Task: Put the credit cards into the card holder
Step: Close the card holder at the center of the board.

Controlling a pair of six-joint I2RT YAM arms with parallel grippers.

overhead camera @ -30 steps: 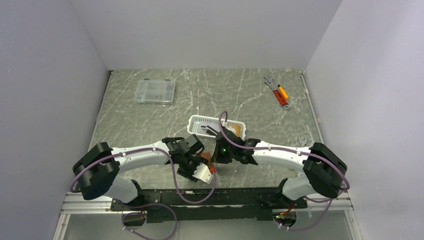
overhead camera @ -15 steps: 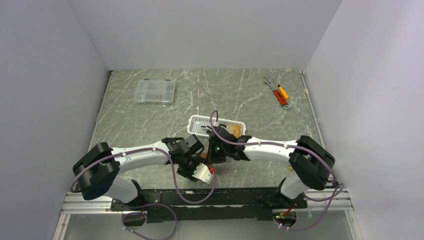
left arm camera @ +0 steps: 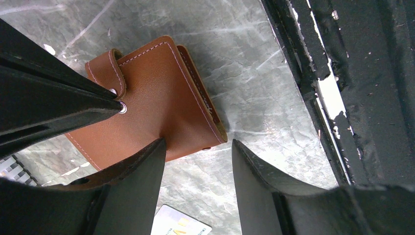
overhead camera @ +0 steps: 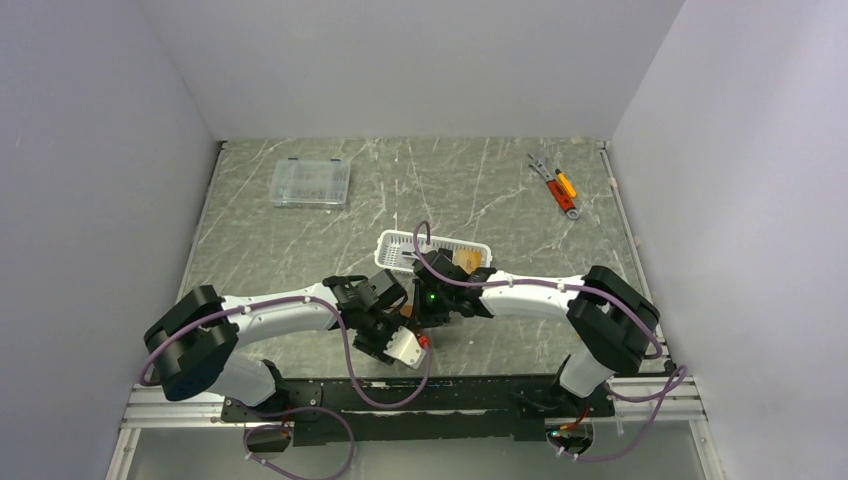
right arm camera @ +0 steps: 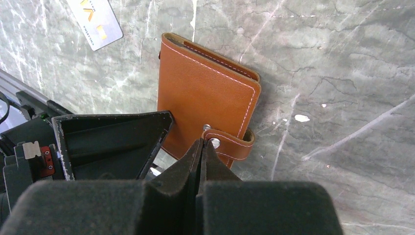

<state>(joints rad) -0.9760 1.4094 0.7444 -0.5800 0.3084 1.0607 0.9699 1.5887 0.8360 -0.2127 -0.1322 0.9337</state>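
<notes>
A small brown leather folding card holder (overhead camera: 408, 312) lies closed and flat on the grey-green marbled desk (overhead camera: 300, 240). It is at the near centre, just nearer than a white slotted plastic basket (overhead camera: 386, 250). Its snap-button tab is wrapped over one edge but not fastened.

The right tool (right arm camera: 203, 145) is clenched tight, its two black fingers pressed together with nothing between them. Their joined tip touches the tab right at the metal snap.

The left tool (left arm camera: 198, 147) reaches in from the left and stands released, jaws apart. One finger (left arm camera: 142, 171) overlaps an edge of the holder, the other finger (left arm camera: 254, 181) stands over bare desk, and a corner of the holder sits in the gap. Whether the first finger presses on the leather cannot be told.

A pale grey-white rectangular credit card (right arm camera: 95, 24) with gold marks lies flat on the desk near the holder, apart from it. An orange-gold card (overhead camera: 466, 258) shows in the basket's right end. A clear plastic compartment box (overhead camera: 310, 182) sits far left. A small orange and red cluster of implements (overhead camera: 560, 190) lies far right.
</notes>
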